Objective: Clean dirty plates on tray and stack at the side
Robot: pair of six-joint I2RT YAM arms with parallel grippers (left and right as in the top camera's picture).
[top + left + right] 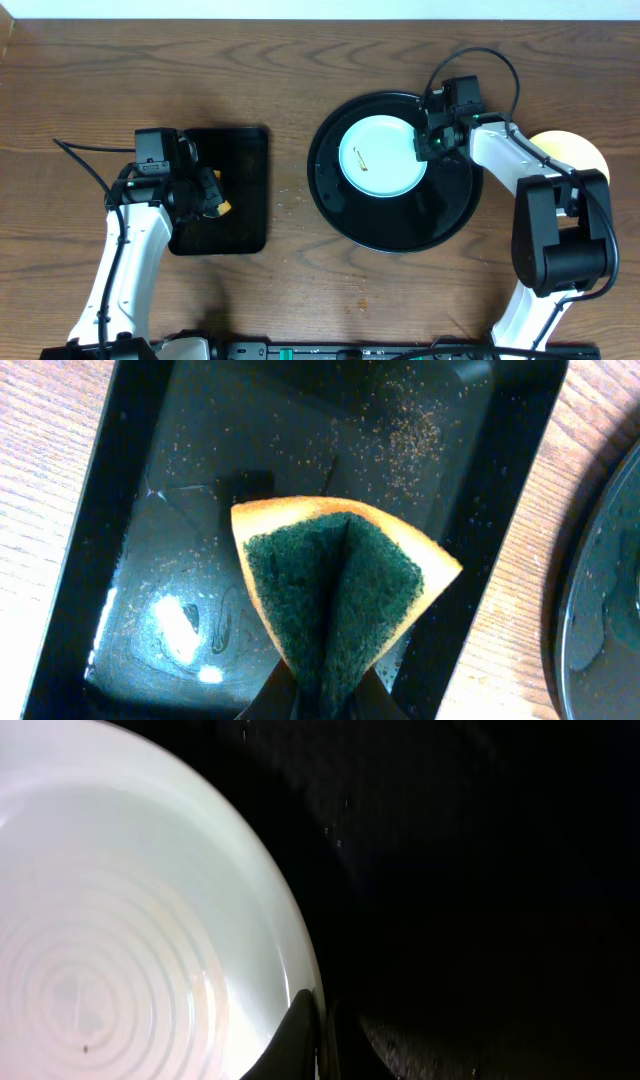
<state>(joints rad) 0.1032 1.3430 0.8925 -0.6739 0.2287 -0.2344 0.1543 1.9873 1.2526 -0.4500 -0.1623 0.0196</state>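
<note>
A pale blue-white plate [380, 157] with a small brown smear lies on the large round black tray [440, 215]. My right gripper [422, 146] is shut on the plate's right rim; the right wrist view shows the rim [150, 920] pinched between the fingers [322, 1040]. A pale yellow plate [580, 152] lies on the table right of the tray, partly hidden by the right arm. My left gripper [212, 195] is shut on a folded yellow-and-green sponge [335, 585] held over the rectangular black tray [200, 480].
The rectangular black tray [235, 160] holds water and brown specks. A few crumbs lie on the wooden table [290, 195] between the two trays. A black cable [80, 160] trails left of the left arm.
</note>
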